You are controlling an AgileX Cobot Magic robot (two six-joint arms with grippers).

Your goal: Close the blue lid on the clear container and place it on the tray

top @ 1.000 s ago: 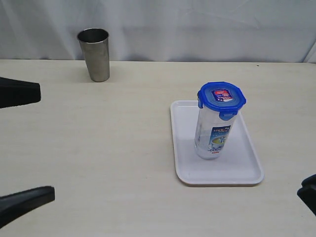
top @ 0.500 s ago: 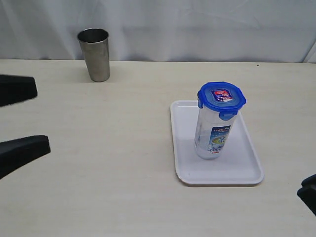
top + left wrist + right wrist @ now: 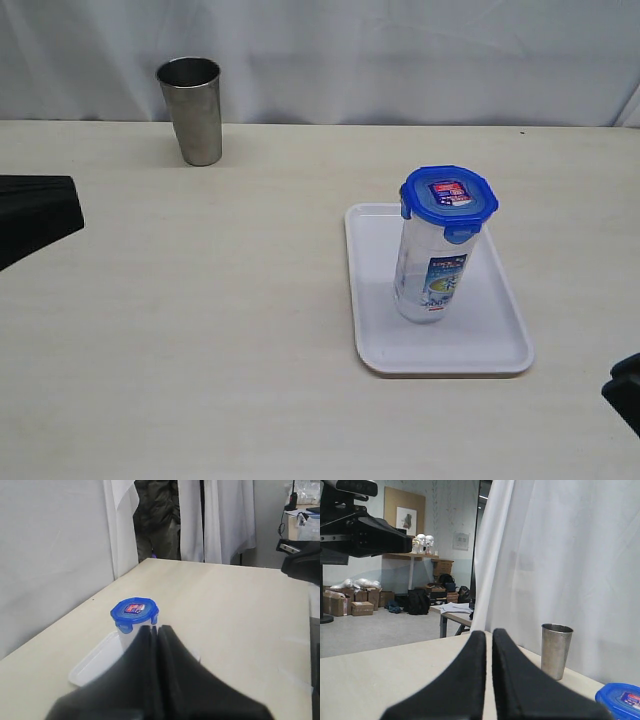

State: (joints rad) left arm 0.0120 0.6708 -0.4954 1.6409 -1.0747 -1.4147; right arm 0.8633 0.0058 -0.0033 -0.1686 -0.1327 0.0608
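Left claw: clenched, fingers pressed together, grasping nothing, positioned at the 9 o'clock edge of the counter. Right claw: clenched, empty, at the 4 o'clock corner of the exterior view. The clear container stands upright on the tray, at 3 o'clock from counter centre, well apart from both claws. The blue lid sits on top of the container. A steel tumbler stands at 11 o'clock.
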